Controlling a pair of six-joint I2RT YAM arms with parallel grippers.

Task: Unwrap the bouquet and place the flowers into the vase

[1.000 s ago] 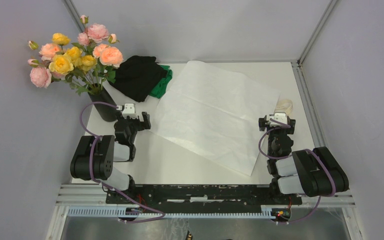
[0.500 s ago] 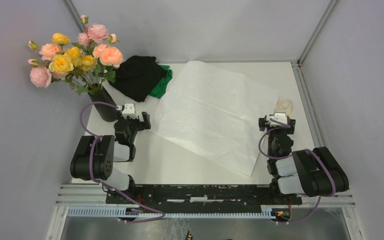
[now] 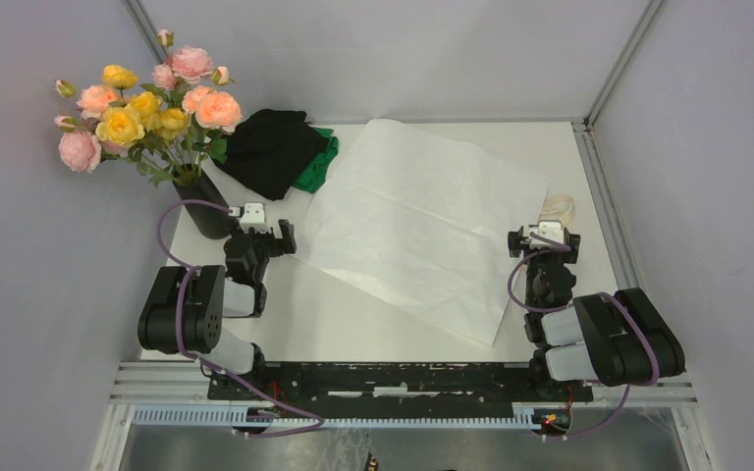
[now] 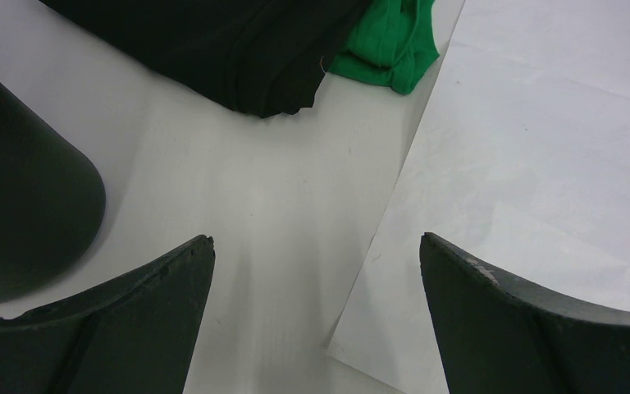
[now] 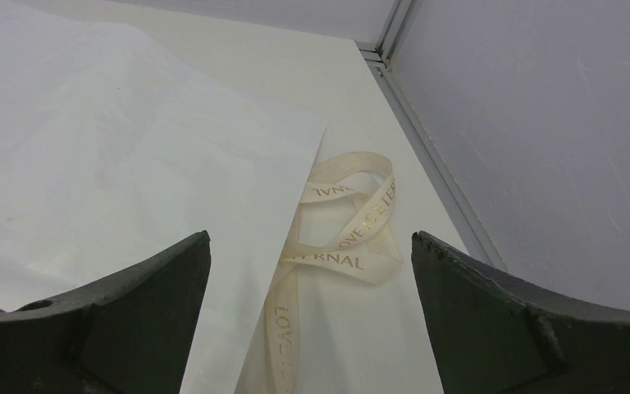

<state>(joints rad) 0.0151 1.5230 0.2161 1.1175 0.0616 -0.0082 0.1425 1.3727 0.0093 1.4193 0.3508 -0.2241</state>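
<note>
Flowers (image 3: 147, 103) upright in vase (image 3: 204, 206), upper left; paper (image 3: 422, 221) spread flat. Task looks complete. Left gripper (image 3: 273, 235), right gripper (image 3: 544, 238) jaws apart, empty; nothing further needed.

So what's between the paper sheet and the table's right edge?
The cream ribbon, looped beside the paper sheet; the right wrist view shows it best.

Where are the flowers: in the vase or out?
In. The flowers stand upright, stems going down into the vase, apart from the spread paper.
</note>
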